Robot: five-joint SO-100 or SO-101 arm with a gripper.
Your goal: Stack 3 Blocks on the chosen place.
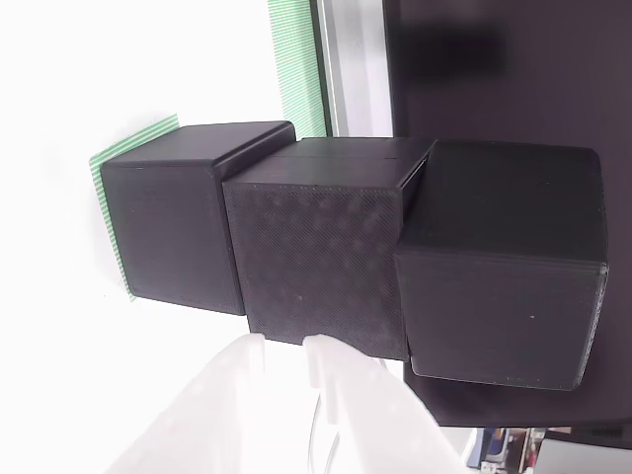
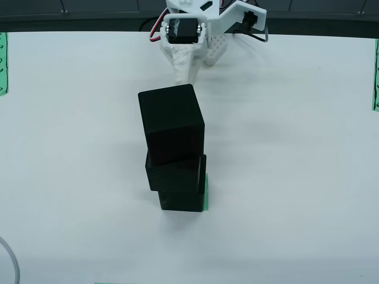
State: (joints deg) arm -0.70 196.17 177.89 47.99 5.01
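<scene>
Side view, rotated so the stack runs left to right: you've got the bottom block [image 1: 173, 222] sitting on the green striped patch [image 1: 133, 143], the middle block [image 1: 321, 252] against it, and the top block [image 1: 504, 262] at the right end. All three touch face to face, but each one is offset from its neighbour, so the column is stepped rather than flush. View from above confirms it: a sliver of the patch [image 2: 207, 192] shows at the right edge of the bottom block [image 2: 180, 201], with the middle block [image 2: 176, 173] and top block [image 2: 172, 121] stacked over it, the top one skewed. By my read the stacking itself is done; what's left for you is clearing the arm away without bumping anything. The tool [image 2: 183, 65] sits on the far side of the stack in the view from above, apart from the top block, holding nothing. White fingers [image 1: 326, 370] show just beside the middle block in the side view, with a gap between them, so the jaws look parted, though how wide I can't tell. Everything rests on the white table [image 2: 296, 148].
</scene>
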